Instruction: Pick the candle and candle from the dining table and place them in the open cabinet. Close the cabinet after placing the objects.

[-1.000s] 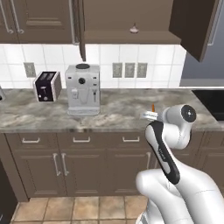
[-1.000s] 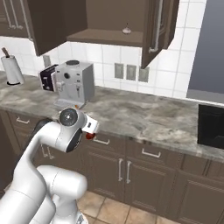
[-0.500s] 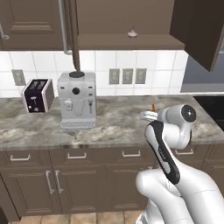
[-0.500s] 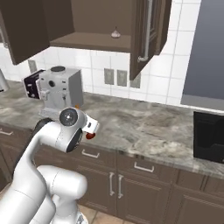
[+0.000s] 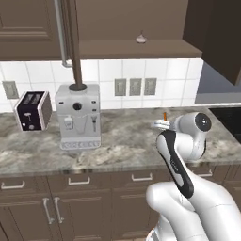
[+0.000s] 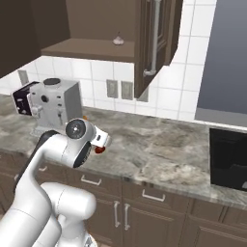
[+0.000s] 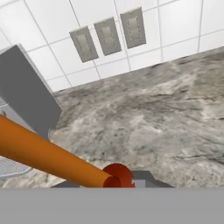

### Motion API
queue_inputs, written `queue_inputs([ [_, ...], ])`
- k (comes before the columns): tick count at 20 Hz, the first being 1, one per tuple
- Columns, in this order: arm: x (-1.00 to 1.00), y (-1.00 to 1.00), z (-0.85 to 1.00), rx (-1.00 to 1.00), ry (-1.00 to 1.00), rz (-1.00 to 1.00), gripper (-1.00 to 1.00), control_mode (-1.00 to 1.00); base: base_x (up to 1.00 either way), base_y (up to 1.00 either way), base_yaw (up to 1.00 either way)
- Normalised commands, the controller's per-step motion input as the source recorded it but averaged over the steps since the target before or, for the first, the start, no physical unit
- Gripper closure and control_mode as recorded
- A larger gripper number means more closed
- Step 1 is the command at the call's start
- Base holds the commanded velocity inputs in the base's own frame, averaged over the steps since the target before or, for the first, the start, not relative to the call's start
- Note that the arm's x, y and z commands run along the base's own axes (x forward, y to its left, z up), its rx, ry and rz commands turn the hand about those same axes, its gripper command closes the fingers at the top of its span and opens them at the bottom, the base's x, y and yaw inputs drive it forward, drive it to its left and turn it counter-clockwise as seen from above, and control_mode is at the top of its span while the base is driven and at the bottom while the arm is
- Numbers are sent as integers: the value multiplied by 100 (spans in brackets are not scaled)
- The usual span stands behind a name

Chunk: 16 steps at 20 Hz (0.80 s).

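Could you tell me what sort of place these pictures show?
A kitchen, rendered: a marbled stone counter with a toaster and a coffee machine, a tiled wall with outlets behind, and dark wood cabinets above.

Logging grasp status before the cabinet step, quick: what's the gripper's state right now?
Gripper: closed on the orange taper candle.

Both base views look forward and down from behind the arm — left and right — sharing the bench (image 5: 122,150), coffee machine (image 5: 78,116) and open cabinet (image 6: 96,48); the hand view sits close over the bench
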Motion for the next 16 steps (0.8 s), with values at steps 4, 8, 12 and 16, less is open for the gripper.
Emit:
queue_inputs([
  [4,0,0,0,0,0,0,100,100,23,22,-5],
  [8,0,0,0,0,0,0,100,100,31,19,-5],
  [12,0,0,0,0,0,0,100,100,46,16,-7],
  [16,0,0,0,0,0,0,100,100,38,19,-4],
])
